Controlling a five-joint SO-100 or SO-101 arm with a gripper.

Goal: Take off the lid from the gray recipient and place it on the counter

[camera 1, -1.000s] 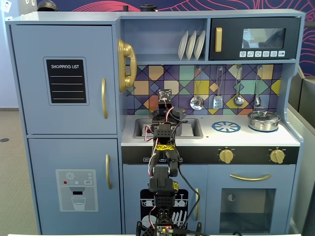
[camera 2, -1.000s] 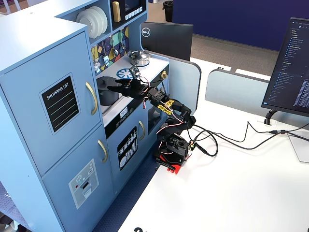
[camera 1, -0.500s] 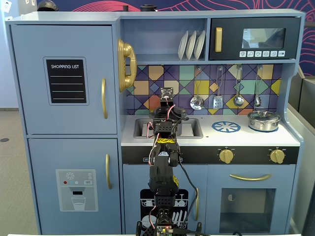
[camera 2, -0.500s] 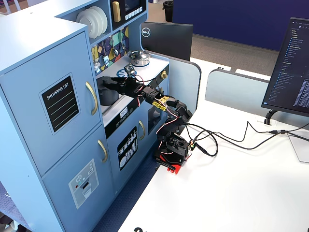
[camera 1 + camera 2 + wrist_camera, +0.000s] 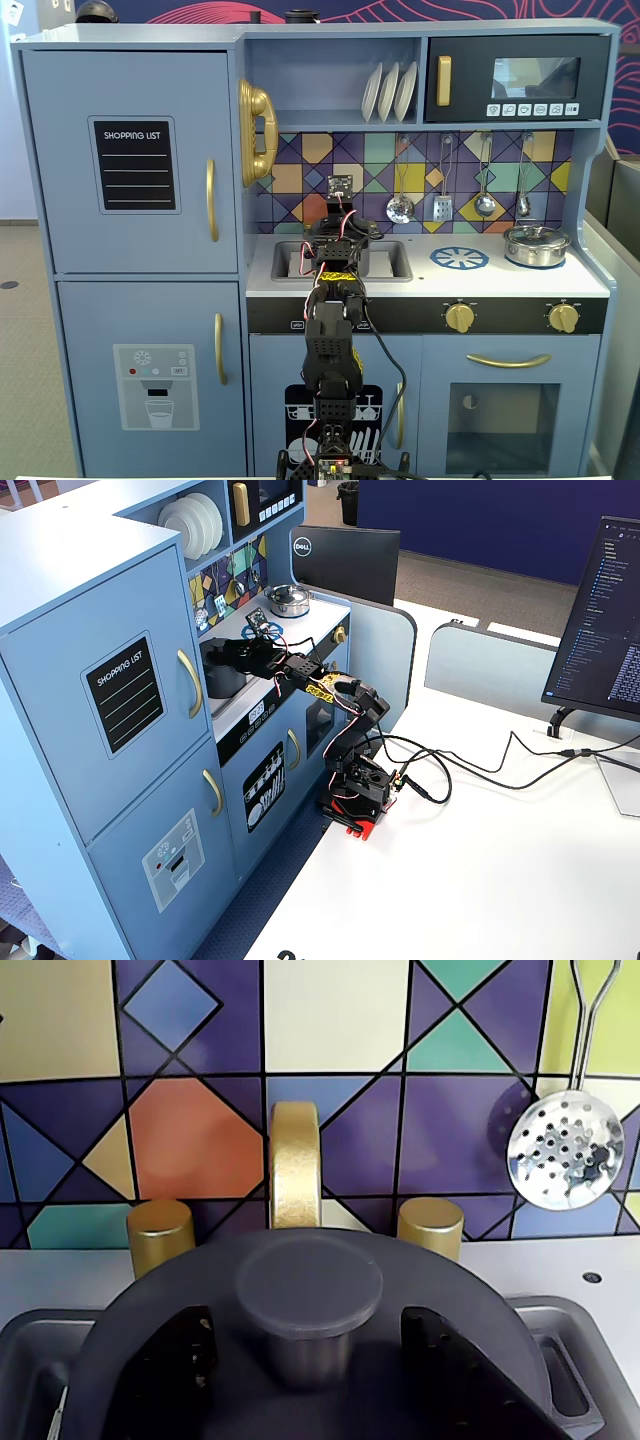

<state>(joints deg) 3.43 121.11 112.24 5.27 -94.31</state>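
Jaws: we see the gripper [image 5: 308,1370] spread, its dark fingers [image 5: 170,1360] left and right of the knob, apart from it.
Lid: we find the lid [image 5: 300,1290] on the gray recipient [image 5: 224,672], in the sink [image 5: 392,262].
Counter: the counter [image 5: 500,280] carries a silver pot [image 5: 536,244] far right.
Backdrop: gold faucet [image 5: 295,1165] behind, a slotted spoon [image 5: 565,1148] hanging right.

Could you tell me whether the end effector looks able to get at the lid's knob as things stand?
Probably yes: in the wrist view the end effector is open, its fingers either side of the lid knob, with nothing else between them.

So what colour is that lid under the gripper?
Matte dark gray; the lid shows best in the wrist view.
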